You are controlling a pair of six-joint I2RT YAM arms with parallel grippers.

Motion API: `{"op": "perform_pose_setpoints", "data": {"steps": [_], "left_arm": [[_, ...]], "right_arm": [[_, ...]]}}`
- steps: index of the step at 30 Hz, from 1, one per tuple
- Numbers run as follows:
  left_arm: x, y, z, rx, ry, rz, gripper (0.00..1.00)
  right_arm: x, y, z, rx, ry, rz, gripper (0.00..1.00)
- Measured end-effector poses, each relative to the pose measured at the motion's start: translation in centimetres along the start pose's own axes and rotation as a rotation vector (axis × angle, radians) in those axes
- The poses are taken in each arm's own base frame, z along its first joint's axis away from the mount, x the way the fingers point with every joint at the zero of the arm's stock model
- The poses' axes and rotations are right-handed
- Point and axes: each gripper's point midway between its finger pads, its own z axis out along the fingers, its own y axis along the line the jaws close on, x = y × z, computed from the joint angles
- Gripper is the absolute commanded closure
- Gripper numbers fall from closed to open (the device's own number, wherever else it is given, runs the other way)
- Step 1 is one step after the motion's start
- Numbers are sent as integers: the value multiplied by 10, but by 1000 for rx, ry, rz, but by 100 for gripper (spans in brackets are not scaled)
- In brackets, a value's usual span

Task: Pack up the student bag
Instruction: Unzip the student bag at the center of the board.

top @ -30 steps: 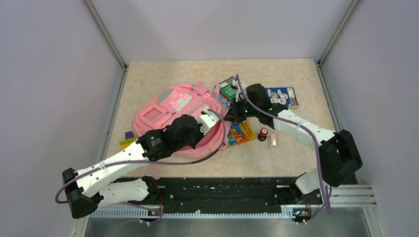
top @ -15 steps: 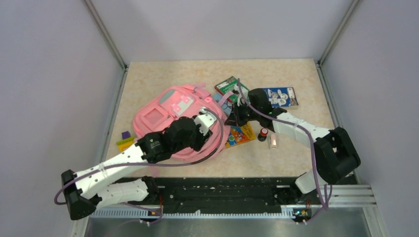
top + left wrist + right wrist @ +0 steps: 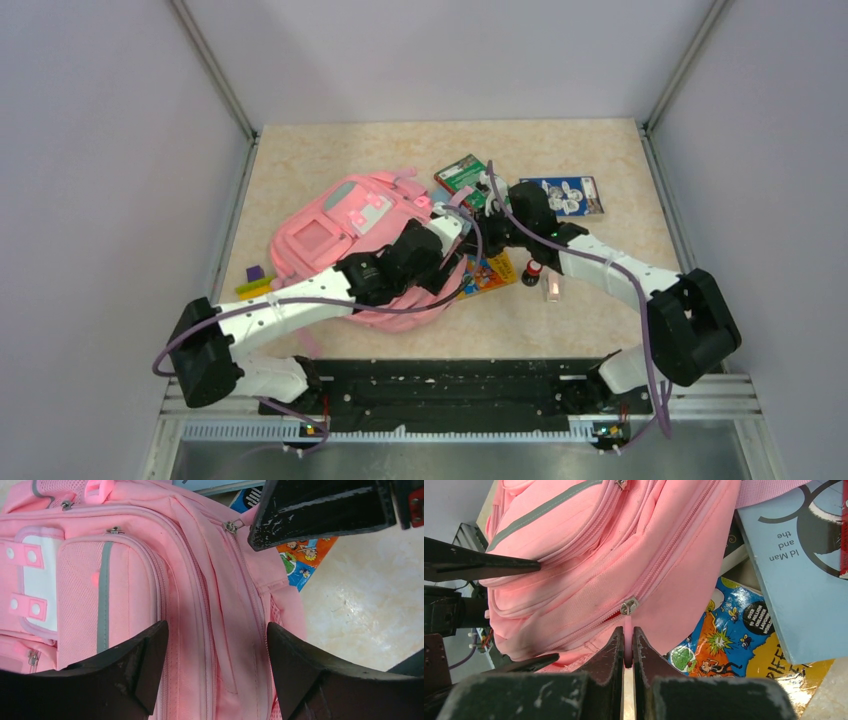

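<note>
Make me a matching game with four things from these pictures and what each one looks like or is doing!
Things:
1. student bag
2. left end effector
3. right end effector
4. comic book

Matches:
A. shut on the zipper pull
B. pink with grey stripes
C. open, above the bag
D. colourful cover, lying beside the bag

Pairs: 1-B, 2-C, 3-A, 4-D

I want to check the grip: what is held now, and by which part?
The right gripper holds the student bag by its pink zipper pull tab; the left gripper stands open, holding nothing.
</note>
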Motion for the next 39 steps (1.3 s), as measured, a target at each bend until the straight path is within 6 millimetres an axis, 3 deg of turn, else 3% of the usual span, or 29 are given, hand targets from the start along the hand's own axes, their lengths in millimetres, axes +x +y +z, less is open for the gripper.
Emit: {"op": "perform_pose_setpoints", "data": {"steps": [3,13,15,17,18,24,28,34,39], "left_arm": [[2,5,6,-54,18,-19,34],[0,15,5,-129,12,-52,42],[2,16,5,-136,16,-50,58],[4,17,5,-142,26,-50,95],[6,17,6,-145,38,-43,100],[2,20,-1,-147,62,-5,100],[-9,30,-30,-121,27,68,100],[-44,72,-101,-185,-98,188,100],[-60,98,-137,-255,-158,265,100]], "right_arm": [[-1,0,0,2,-3,-3,100],[-2,0,-1,4,-8,-13,100],[-2,0,-1,4,-8,-13,100],[-2,0,-1,3,-8,-14,100],[-2,0,-1,2,-7,-14,100],[-2,2,0,2,-8,-28,100],[-12,12,0,-33,-14,-39,100],[-61,35,5,-100,-50,-71,100],[-86,49,12,-165,-42,-98,100]]}}
